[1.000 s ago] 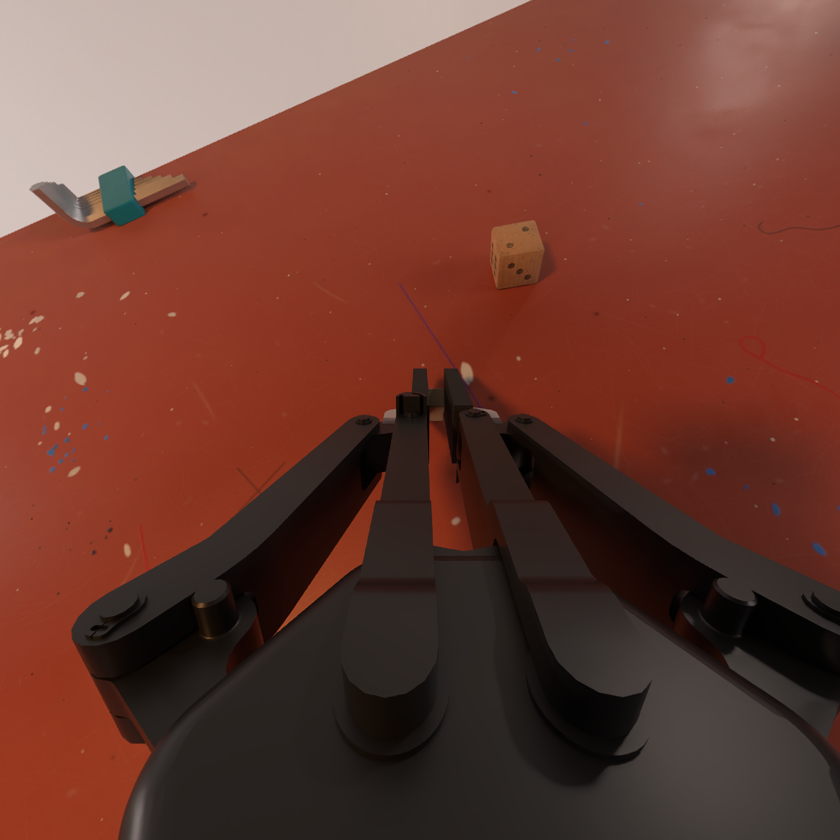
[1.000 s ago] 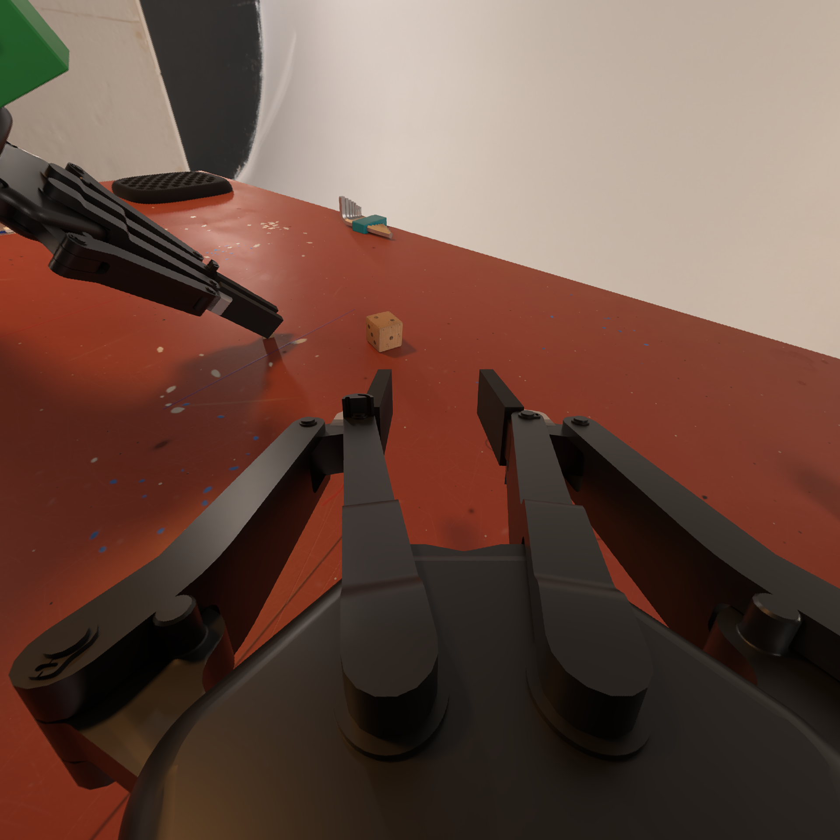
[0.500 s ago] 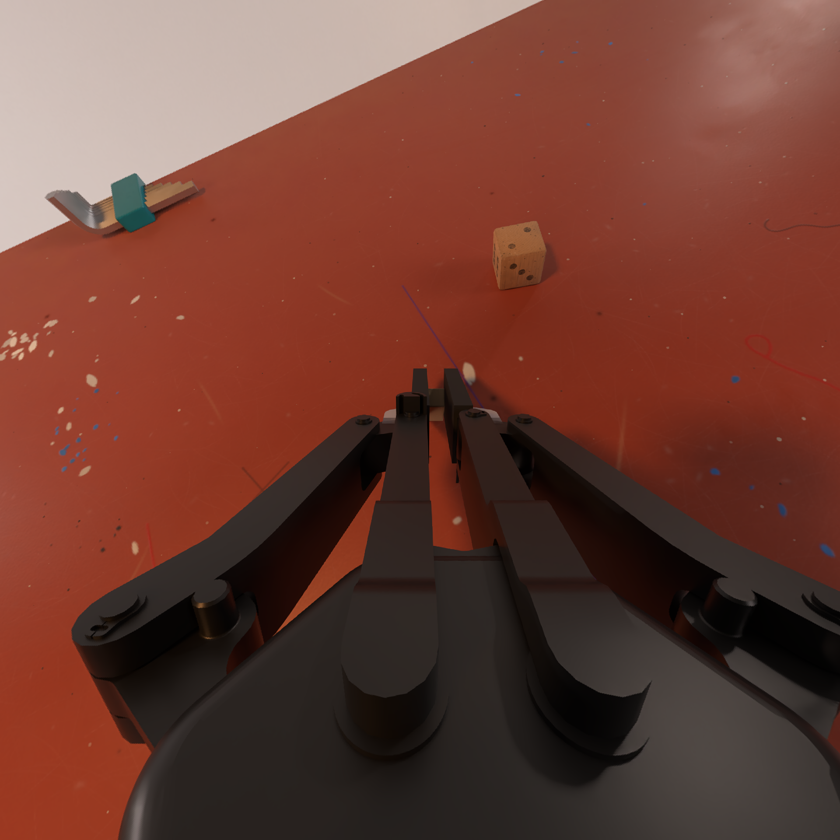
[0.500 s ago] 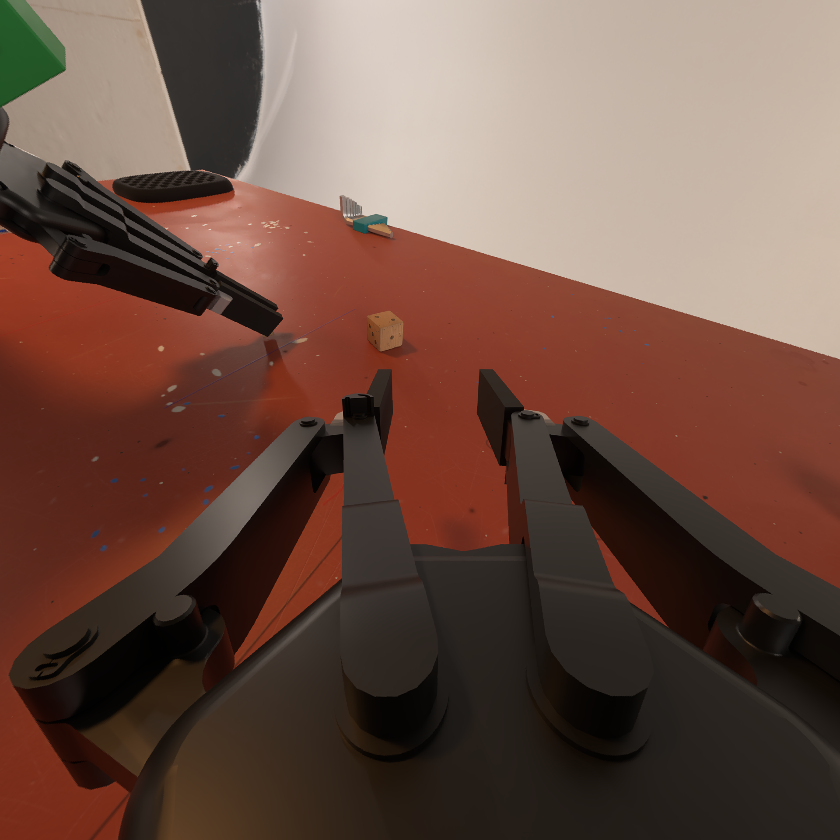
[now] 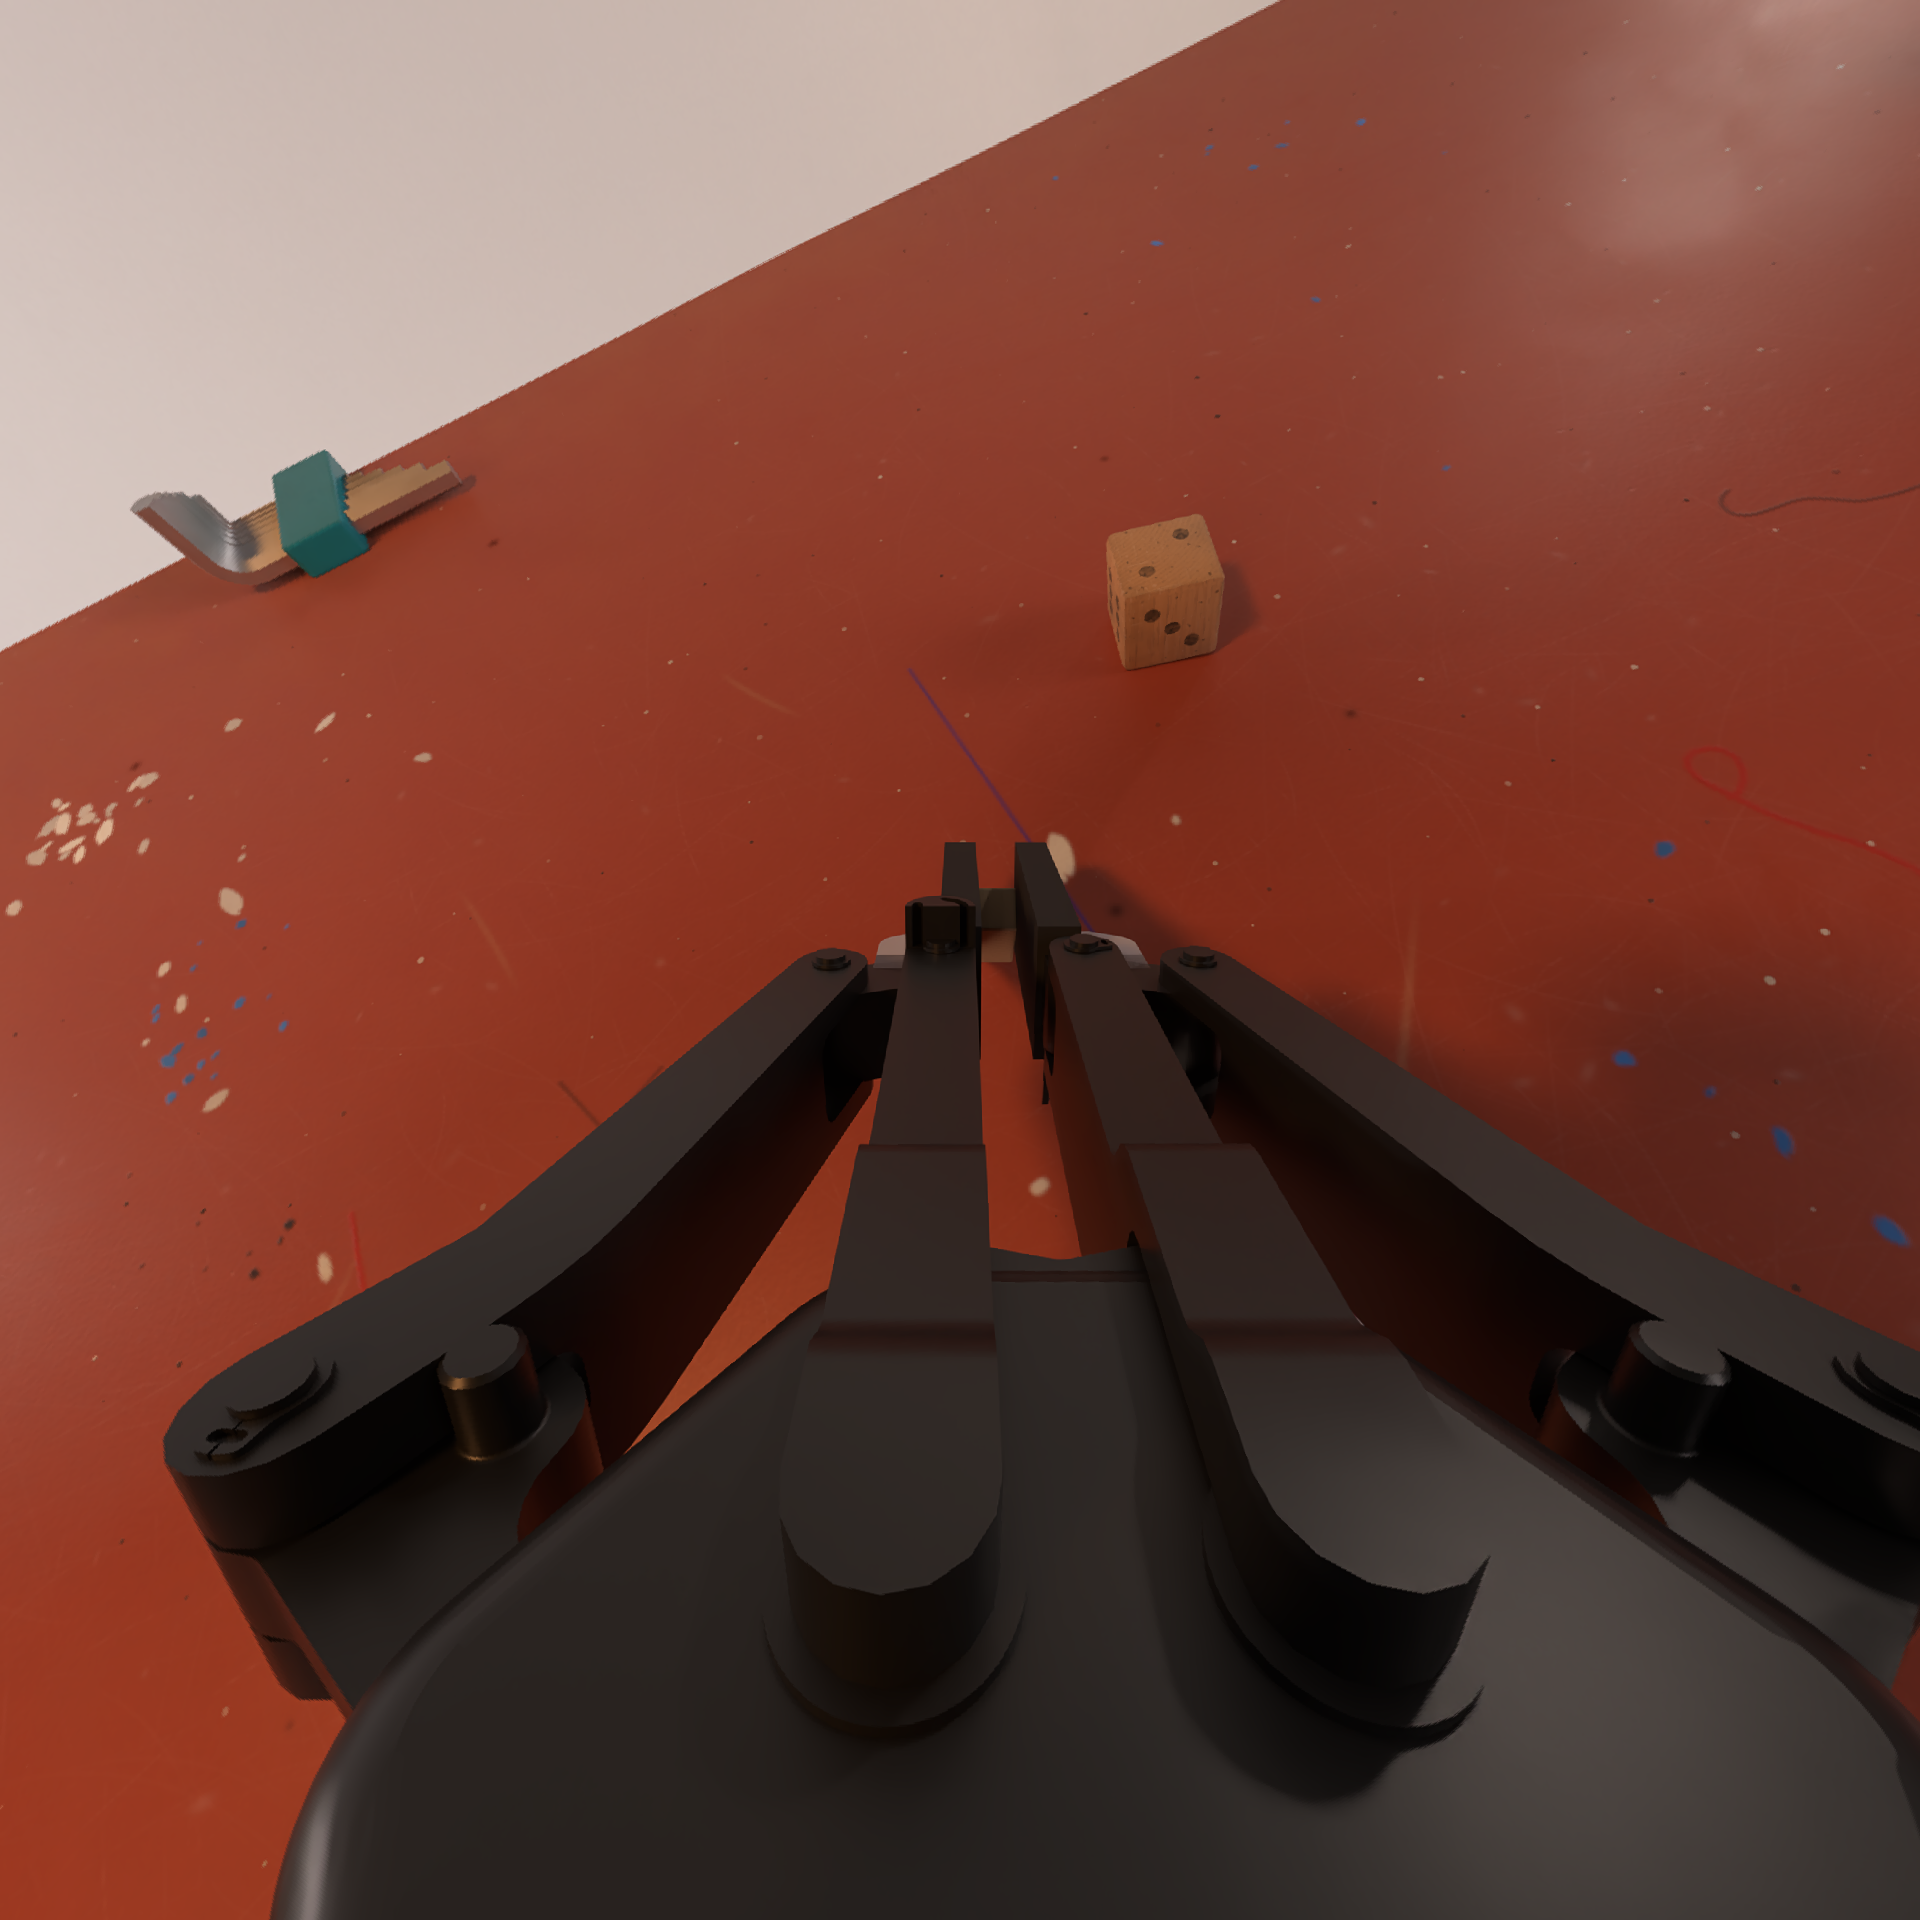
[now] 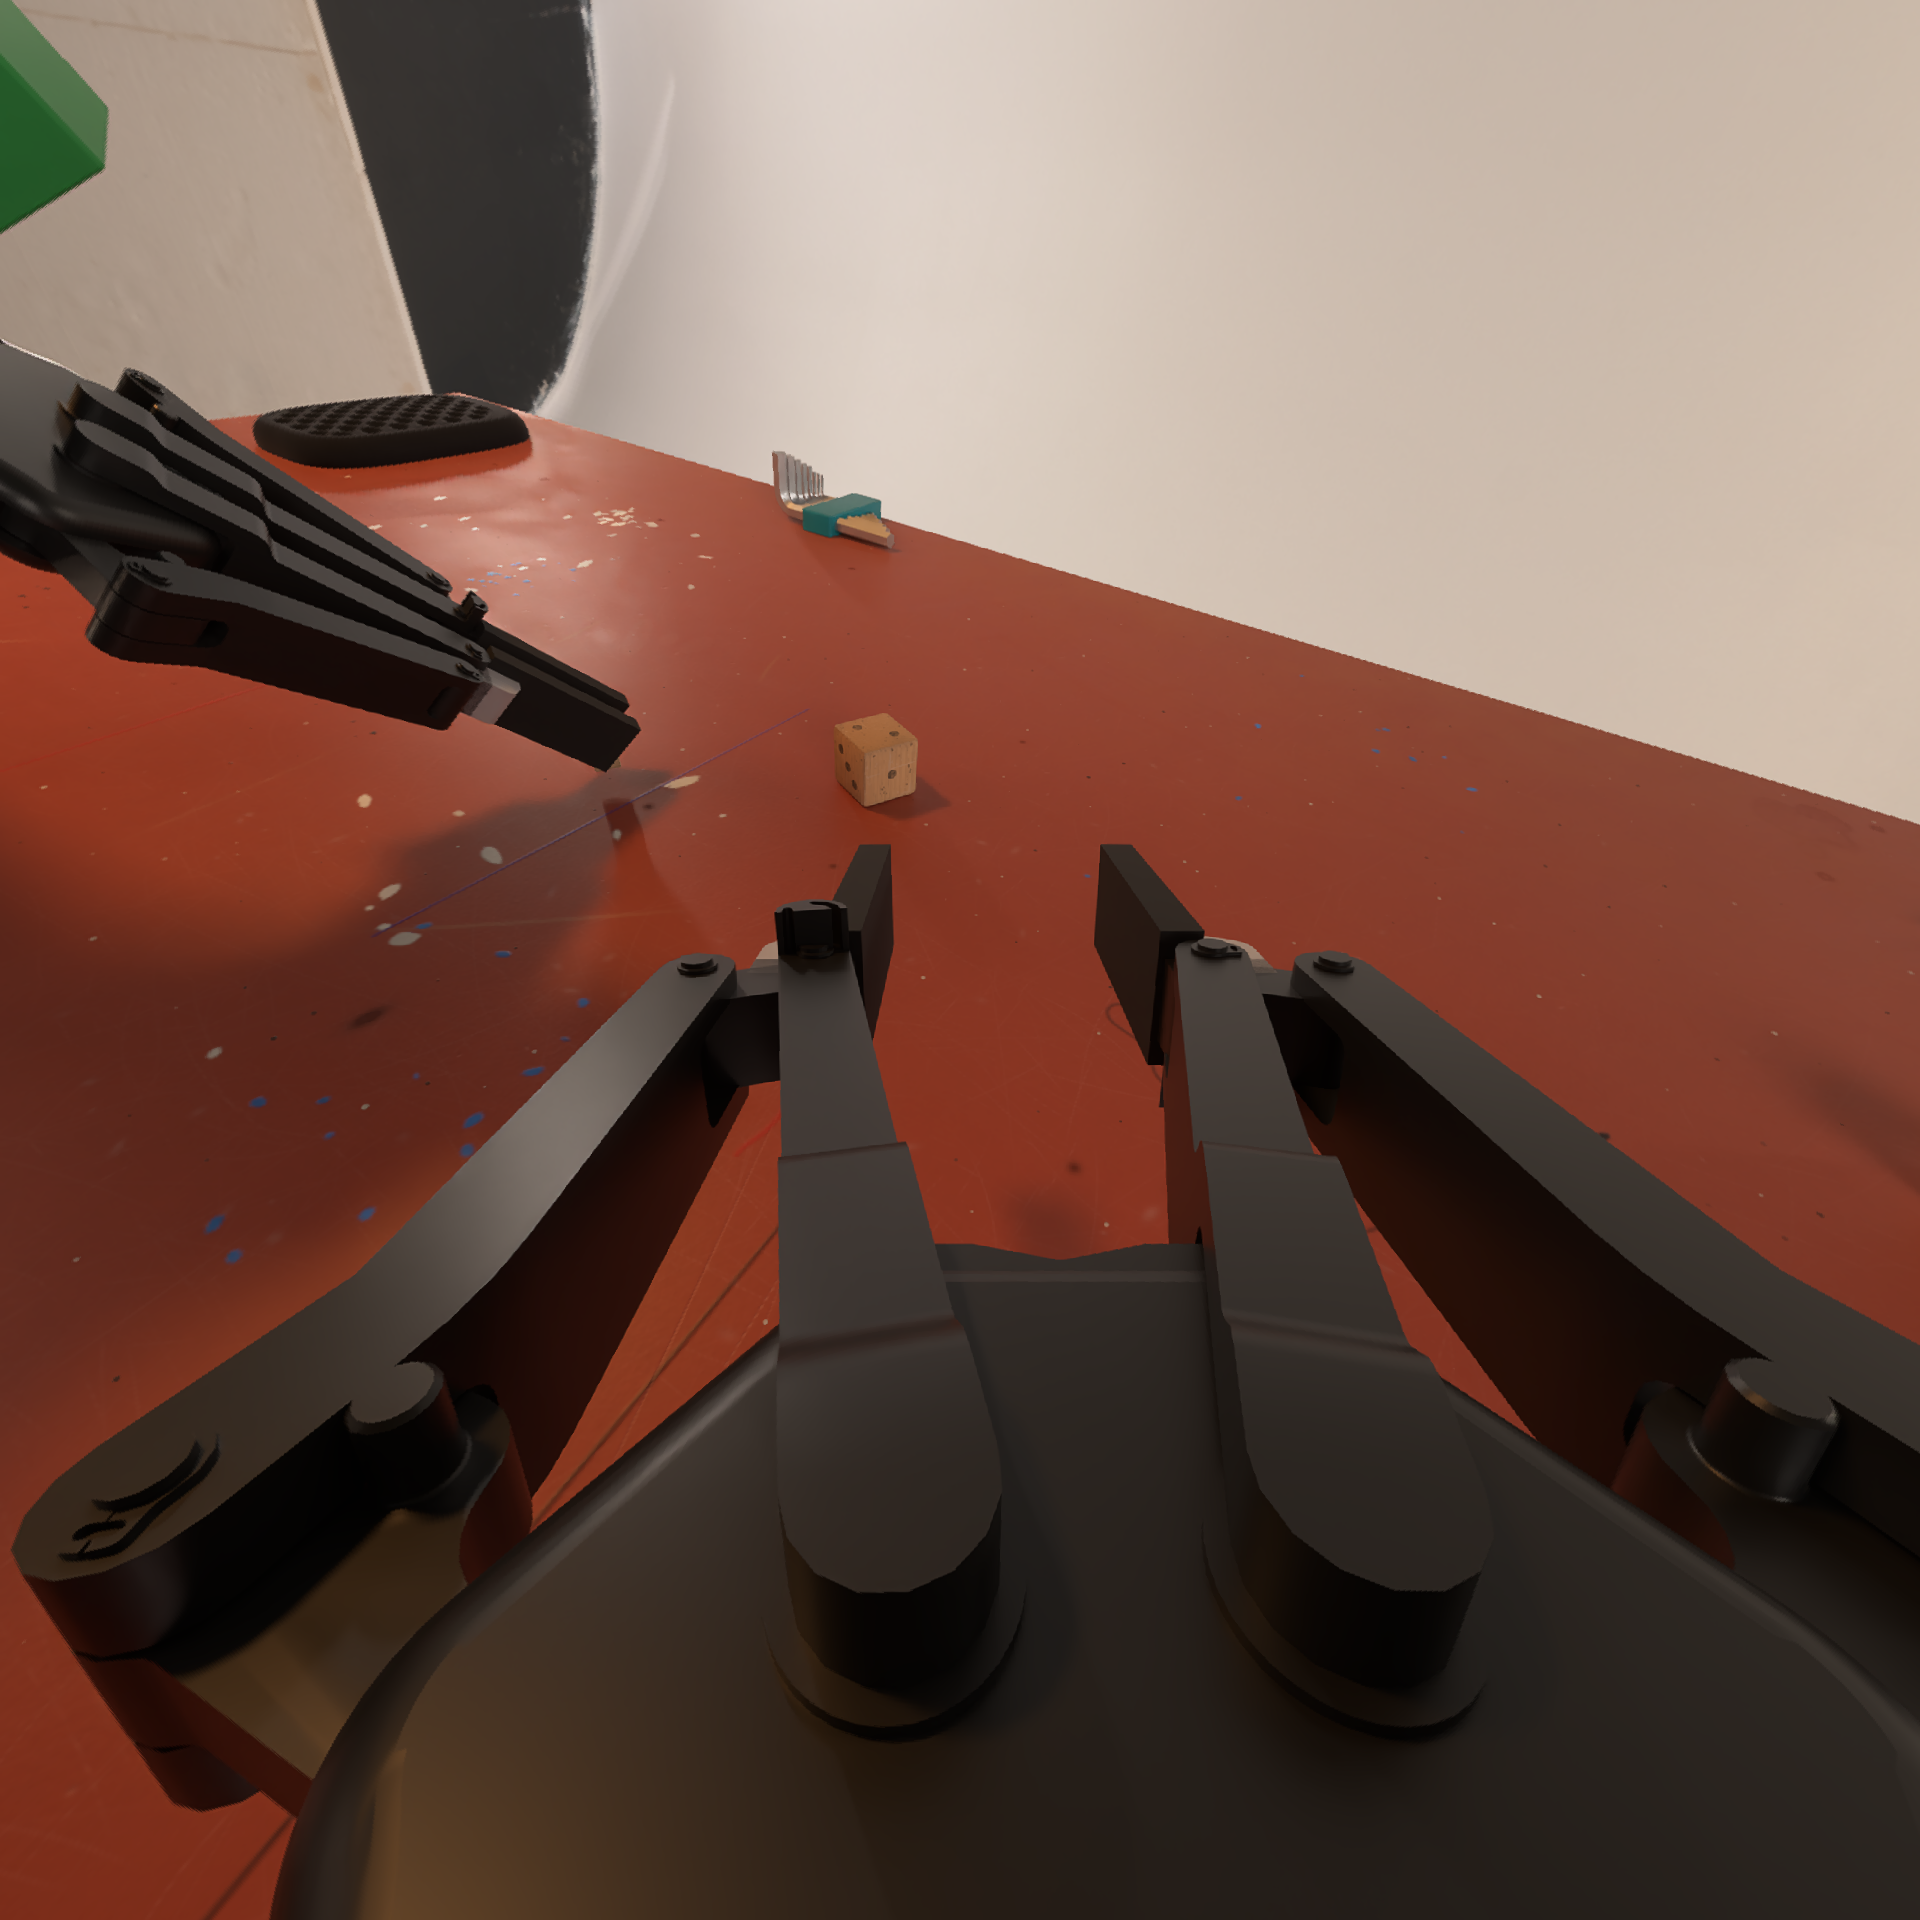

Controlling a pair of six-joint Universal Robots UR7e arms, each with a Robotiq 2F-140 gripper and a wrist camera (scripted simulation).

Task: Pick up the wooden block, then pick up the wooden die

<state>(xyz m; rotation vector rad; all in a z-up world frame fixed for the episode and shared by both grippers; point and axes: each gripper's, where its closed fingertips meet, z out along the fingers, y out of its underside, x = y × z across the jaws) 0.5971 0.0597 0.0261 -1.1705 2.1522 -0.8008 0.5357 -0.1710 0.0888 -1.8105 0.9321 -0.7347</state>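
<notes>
My left gripper [image 5: 997, 868] is shut on a small wooden block [image 5: 1000, 912], of which only a tan sliver shows between the fingertips. It hovers low over the red table [image 5: 1455, 935]. The wooden die [image 5: 1164, 592] stands on the table ahead and to the right of it, apart from it. In the right wrist view the left gripper [image 6: 597, 732] sits left of the die [image 6: 876, 758]. My right gripper [image 6: 992, 883] is open and empty, a short way in front of the die.
A set of hex keys in a teal holder [image 5: 312, 514] lies near the far table edge, also in the right wrist view [image 6: 836, 509]. A black perforated pad [image 6: 390, 426] lies at the far left corner. A green block [image 6: 42, 145] shows at top left.
The left gripper has shifted slightly with the block in it, so its view has drifted a little. The die and the right gripper have not moved.
</notes>
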